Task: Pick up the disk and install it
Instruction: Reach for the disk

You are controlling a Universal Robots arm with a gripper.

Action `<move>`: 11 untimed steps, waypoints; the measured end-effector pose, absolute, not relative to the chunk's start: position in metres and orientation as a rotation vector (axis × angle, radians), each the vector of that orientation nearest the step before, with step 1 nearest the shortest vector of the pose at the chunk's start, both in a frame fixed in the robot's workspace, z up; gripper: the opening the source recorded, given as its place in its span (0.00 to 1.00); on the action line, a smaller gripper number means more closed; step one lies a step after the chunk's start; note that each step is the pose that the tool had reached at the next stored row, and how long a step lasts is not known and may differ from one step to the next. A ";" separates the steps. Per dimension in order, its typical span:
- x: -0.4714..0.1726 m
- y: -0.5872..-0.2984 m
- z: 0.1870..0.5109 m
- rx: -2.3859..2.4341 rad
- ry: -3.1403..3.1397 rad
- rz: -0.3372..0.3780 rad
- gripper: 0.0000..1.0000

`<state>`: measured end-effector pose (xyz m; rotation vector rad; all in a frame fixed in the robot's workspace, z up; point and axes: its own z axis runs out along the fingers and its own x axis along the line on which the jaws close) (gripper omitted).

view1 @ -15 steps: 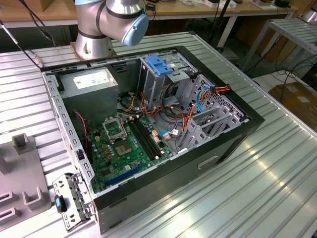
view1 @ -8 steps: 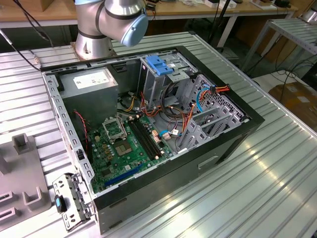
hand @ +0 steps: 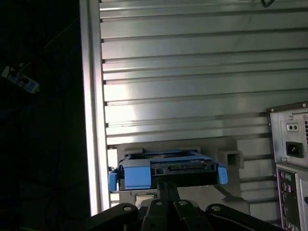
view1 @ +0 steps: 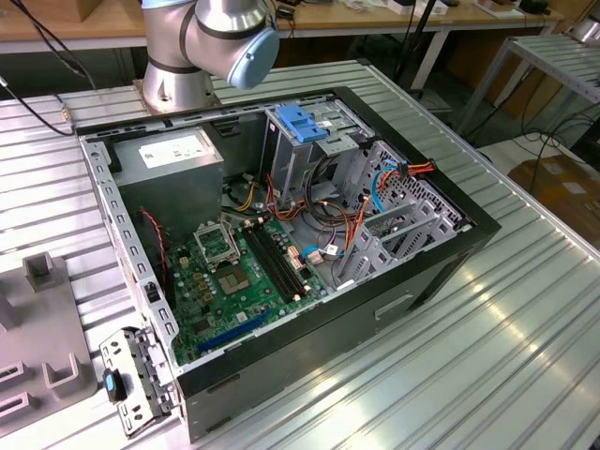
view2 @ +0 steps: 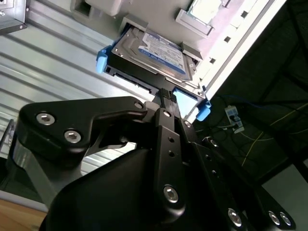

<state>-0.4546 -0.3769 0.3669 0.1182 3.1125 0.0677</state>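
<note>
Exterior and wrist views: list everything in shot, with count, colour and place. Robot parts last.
disk: 1, dark slab with blue side rails, sitting in a holder, seen in both wrist views
holder: 1, pale grey, under the disk on the table
computer case: 1, black, open, on the table
motherboard: 1, green, on the case floor
power supply: 1, grey, in the case corner nearest the arm's base
drive cage: 1, grey metal with a light-blue latch, inside the case
cables: several, orange, red, blue and black, between cage and motherboard
table: 1, ribbed aluminium
arm: 1, silver with a light-blue cap, beyond the case
gripper: 1, black, in the air above the disk
</note>
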 end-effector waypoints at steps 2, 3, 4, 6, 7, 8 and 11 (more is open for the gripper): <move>-0.461 -0.376 0.367 0.118 3.113 0.068 0.11; -0.464 -0.376 0.366 0.118 3.112 0.068 0.11; -0.467 -0.375 0.366 0.118 3.113 0.068 0.11; -0.470 -0.374 0.366 0.118 3.113 0.068 0.11; -0.472 -0.373 0.366 0.118 3.113 0.068 0.11; -0.472 -0.373 0.366 0.118 3.113 0.068 0.11; -0.472 -0.373 0.366 0.118 3.113 0.068 0.11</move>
